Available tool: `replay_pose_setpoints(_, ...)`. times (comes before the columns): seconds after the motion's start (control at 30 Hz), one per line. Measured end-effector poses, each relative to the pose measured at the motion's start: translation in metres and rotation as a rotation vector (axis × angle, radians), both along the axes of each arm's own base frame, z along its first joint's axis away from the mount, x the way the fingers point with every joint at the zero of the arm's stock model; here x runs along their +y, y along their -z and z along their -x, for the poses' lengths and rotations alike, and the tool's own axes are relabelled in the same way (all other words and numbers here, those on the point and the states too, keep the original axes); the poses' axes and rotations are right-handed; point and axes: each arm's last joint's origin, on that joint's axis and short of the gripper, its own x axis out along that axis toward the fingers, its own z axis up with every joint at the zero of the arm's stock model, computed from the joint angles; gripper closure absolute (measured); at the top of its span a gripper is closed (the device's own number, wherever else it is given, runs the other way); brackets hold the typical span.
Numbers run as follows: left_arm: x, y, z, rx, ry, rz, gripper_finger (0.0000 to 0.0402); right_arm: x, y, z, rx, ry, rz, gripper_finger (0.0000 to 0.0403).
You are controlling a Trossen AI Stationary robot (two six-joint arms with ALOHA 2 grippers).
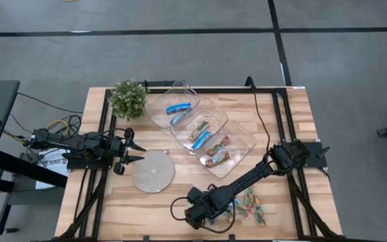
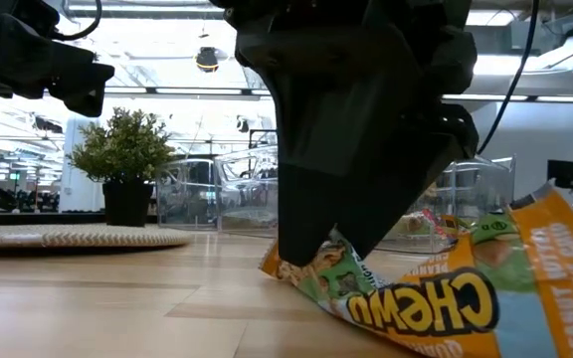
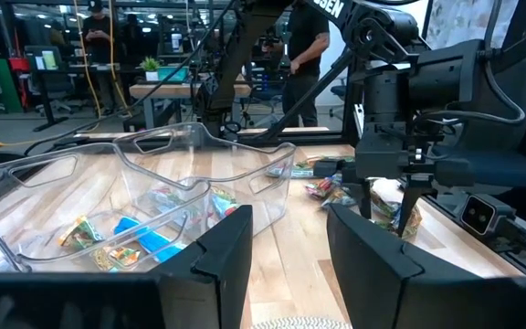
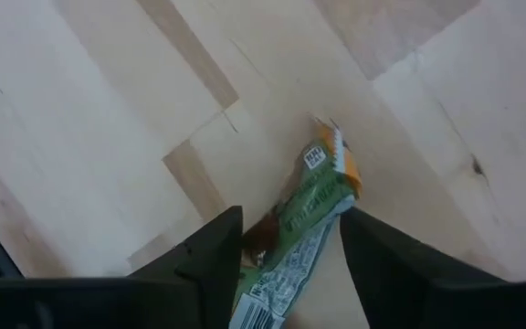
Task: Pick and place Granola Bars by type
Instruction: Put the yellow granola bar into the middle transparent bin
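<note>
R gripper (image 4: 286, 251) low at desk (image 1: 113, 202) front edge, jaws spread either side of green/orange bar (image 4: 313, 206), bar flat on wood, not yet pinched; prob lining up for grab. Loose multicolour bars (image 1: 250, 205) heaped just beside. Mid-desk: grey disc (image 1: 153, 170). L gripper (image 1: 127, 151) waits near disc, jaws part-open, empty. Far: three clear trays (image 1: 200, 128), blue bars (image 1: 179, 107) in rear one, sorted by type; plant (image 1: 127, 99).

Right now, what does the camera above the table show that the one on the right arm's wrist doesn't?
Only the high view shows the clear trays holding sorted bars, the plant, the round woven disc, the loose pile of bars and the waiting left tool. Only the right wrist view shows a green-and-orange granola bar lying between the right tool fingers, not yet clamped. Both show the wooden tabletop.
</note>
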Motion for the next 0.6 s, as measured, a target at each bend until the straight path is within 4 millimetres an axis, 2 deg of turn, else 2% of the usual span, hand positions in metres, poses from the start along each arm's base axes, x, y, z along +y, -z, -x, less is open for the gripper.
replay_pose_setpoints(0.27,0.0,0.0,0.0,0.0,0.001,0.0,0.0264,-0.0003,0.0074,0.0017,0.009,-0.005,-0.022,0.0271)
replay_pose_setpoints(0.6,0.0,0.0,0.0,0.0,0.001,0.0,0.0264,-0.0032,0.0073,-0.0007,0.005,-0.019,-0.024,0.0338)
